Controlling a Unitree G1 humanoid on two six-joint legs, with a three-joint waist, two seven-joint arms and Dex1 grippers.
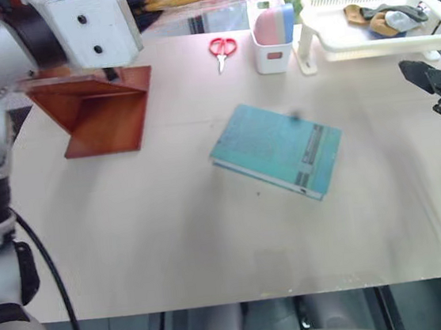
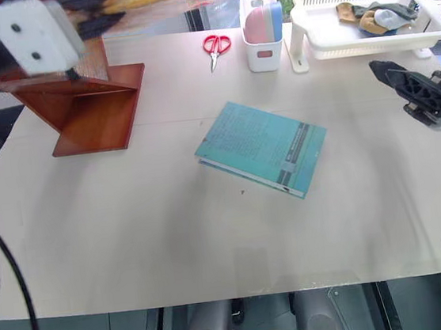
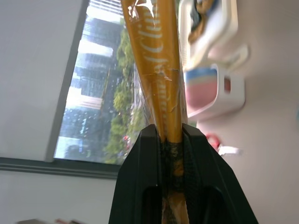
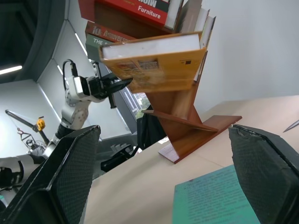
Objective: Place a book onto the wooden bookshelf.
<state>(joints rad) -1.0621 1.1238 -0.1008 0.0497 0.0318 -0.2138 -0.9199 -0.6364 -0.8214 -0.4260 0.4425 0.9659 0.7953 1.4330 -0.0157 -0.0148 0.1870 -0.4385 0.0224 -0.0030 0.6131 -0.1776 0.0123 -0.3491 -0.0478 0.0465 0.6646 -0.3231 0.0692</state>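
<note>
Left jaws clamp the book (image 4: 154,65) (right wrist: in the air in front of the wooden bookshelf (image 4: 187,126)); right jaws wide.

I count two loose books: one orange book (image 4: 154,65); one teal book (image 1: 277,149); one bookshelf (image 2: 87,108); one pair of scissors (image 1: 222,49); one white tub (image 1: 273,47); one white tray (image 1: 372,24); one table (image 1: 173,242).

Orange book (image 4: 156,65) held clear of wooden bookshelf (image 4: 187,126)
</note>
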